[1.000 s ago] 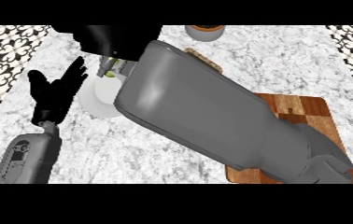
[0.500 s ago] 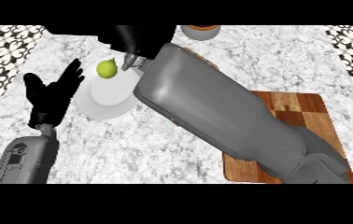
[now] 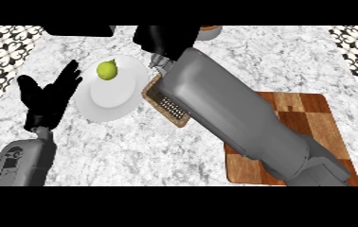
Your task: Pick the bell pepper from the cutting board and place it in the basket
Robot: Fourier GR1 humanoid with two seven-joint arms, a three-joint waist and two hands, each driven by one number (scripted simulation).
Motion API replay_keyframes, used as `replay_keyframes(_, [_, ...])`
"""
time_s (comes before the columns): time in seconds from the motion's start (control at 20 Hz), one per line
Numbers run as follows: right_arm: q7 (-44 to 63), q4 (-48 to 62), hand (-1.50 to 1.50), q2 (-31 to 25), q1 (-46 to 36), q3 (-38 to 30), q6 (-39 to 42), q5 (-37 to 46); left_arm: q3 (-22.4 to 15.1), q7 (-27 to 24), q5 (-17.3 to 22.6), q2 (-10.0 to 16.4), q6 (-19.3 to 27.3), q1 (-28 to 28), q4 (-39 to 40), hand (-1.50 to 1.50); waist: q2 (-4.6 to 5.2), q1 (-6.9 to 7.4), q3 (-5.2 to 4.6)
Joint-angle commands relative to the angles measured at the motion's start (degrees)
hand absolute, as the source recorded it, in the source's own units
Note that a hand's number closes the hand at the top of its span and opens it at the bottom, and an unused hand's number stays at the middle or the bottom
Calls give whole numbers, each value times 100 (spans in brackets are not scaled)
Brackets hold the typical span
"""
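Grey-white marble counter point(image 3: 140, 150), with patterned tile point(image 3: 17, 46) at its far left and far right corners. A white plate point(image 3: 111, 100) sits toward the counter's left edge, and a small yellow-green bell pepper lies on the plate's far rim area.

Just right of the plate is a woven basket point(image 3: 152, 94). Only its left rim and a bit of grey mesh show; the right forearm point(image 3: 231, 112) covers the rest. The wooden cutting board point(image 3: 308, 117) is near the counter's right edge. Its middle part is hidden under the same forearm, and the visible wood is bare.

The bell pepper is on the plate, not in the basket or in the hand.

The right hand point(image 3: 168, 39) is a black mass near the counter's far edge, above the basket in the view. Can't tell whether it holds anything or how it is set.

The left hand point(image 3: 45, 98) rests at the counter's left edge beside the plate, spread wide with fingers up, holding nothing. The left forearm point(image 3: 24, 162) is cut off at the near left corner.

A dark shape point(image 3: 77, 30) at the far edge is cut off and unidentifiable. A brownish round vessel point(image 3: 210, 30) is also at the far edge, mostly behind the right hand and cut off.
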Motion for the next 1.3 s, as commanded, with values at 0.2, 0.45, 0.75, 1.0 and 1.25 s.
replay_keyframes(0.2, [1241, -297, -150, 75, 93, -350, -1120, 402, 20, 50, -42, -62, 123, 7, -6, 0, -28, -117, 5])
replay_keyframes(0.45, [1147, -982, -150, 76, 344, -1390, -1622, 866, 169, 86, -8, 41, 168, 97, -25, 0, -100, -335, 20])
replay_keyframes(0.75, [909, -2621, -150, 77, 1475, -1863, -1179, 967, 129, -77, -16, -47, 142, 524, -198, 0, -171, -502, 25])
replay_keyframes(1.0, [692, -4296, -150, 79, 2908, -1504, -280, 590, 289, 128, 91, 102, 130, 497, -331, 0, -151, -545, 22])
replay_keyframes(1.25, [541, -6124, -150, 0, 4121, -1186, 520, 207, 293, -32, 64, 76, 107, 585, -227, 0, -121, -617, 13])
